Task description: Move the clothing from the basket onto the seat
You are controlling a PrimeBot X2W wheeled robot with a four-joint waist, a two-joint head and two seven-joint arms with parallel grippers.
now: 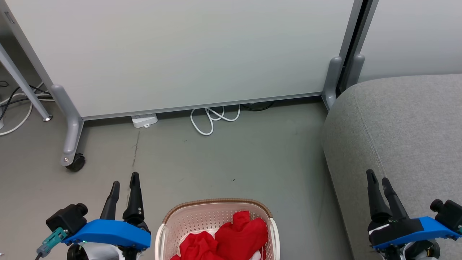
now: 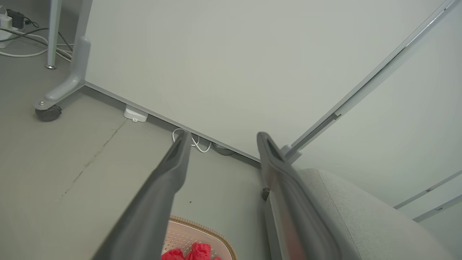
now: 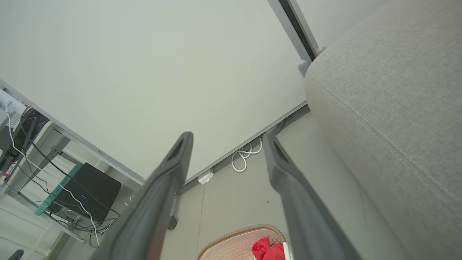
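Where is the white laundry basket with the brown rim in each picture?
Head view: the cream-white plastic laundry basket is at the bottom centre, cut off by the edge.
Left wrist view: the basket is at the bottom edge, just left of centre.
Right wrist view: the basket is at the bottom edge, centre.
Shared landmark: the small white box under the pale panel.

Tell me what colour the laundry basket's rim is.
The rim of the laundry basket is brown with a woven look; the head view shows it best.
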